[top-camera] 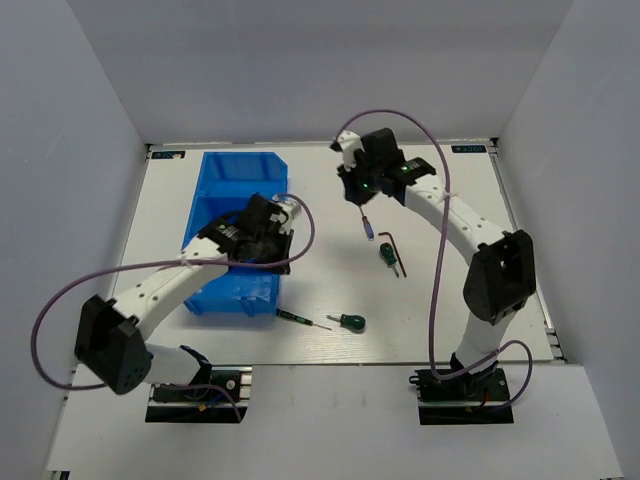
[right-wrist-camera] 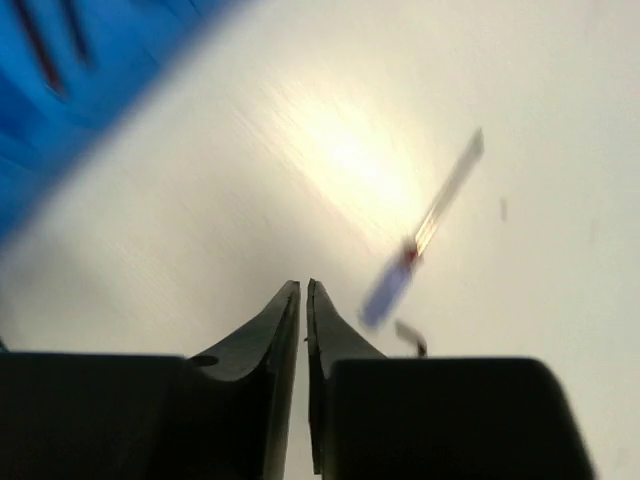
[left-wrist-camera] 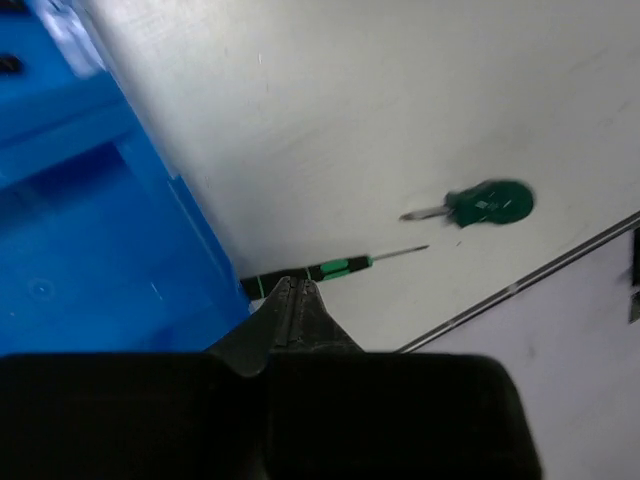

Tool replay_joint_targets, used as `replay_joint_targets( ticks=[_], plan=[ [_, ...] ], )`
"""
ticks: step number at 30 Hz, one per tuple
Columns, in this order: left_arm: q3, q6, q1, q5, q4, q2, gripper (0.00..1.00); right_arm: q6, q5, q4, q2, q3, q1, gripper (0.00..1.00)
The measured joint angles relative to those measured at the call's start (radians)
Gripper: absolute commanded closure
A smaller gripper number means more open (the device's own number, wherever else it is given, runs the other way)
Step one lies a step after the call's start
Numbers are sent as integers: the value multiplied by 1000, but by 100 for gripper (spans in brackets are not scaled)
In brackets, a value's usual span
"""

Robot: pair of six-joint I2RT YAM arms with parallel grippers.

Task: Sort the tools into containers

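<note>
The containers, joined blue bins [top-camera: 215,195], stand left of centre; my left gripper [top-camera: 272,240] hangs over their right rim, shut and empty. In the left wrist view the left gripper [left-wrist-camera: 295,285] has its jaws pressed together above the bin edge [left-wrist-camera: 110,250], with a slim dark screwdriver [left-wrist-camera: 320,270] just beyond the tips and a stubby green screwdriver [left-wrist-camera: 485,203] farther right. My right gripper [right-wrist-camera: 303,288] is shut on nothing over bare table. A blue-handled screwdriver [right-wrist-camera: 395,285] lies blurred to its right. Reddish hex keys [right-wrist-camera: 40,50] lie in the bin.
On the table right of the bins lie the blue-handled screwdriver [top-camera: 368,228], a hex key [top-camera: 396,252] beside a stubby green screwdriver [top-camera: 385,253], another green one [top-camera: 350,321] and the slim dark screwdriver [top-camera: 300,318]. White walls enclose the table.
</note>
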Motion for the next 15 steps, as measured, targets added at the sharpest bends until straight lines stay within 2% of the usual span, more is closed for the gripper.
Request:
replay_joint_targets(
  ticks=[1,5,7,11,12,15],
  plan=[
    [1,6,-10,2,-18,32,78,-5,18,-21,-19,-45,-20,80],
    [43,15,-68,27,-48,123,55,-21,55,-120,-50,-199,-107,75],
    [70,9,-93,46,-16,152,49,-24,60,-159,-53,-243,-139,74],
    [73,-29,-128,79,76,163,46,-28,58,-211,-56,-290,-186,72],
    [72,-39,-135,85,97,163,42,-28,58,-216,-56,-296,-196,72],
    [61,-68,-152,89,148,151,41,-32,56,-221,-53,-304,-215,72]
  ],
)
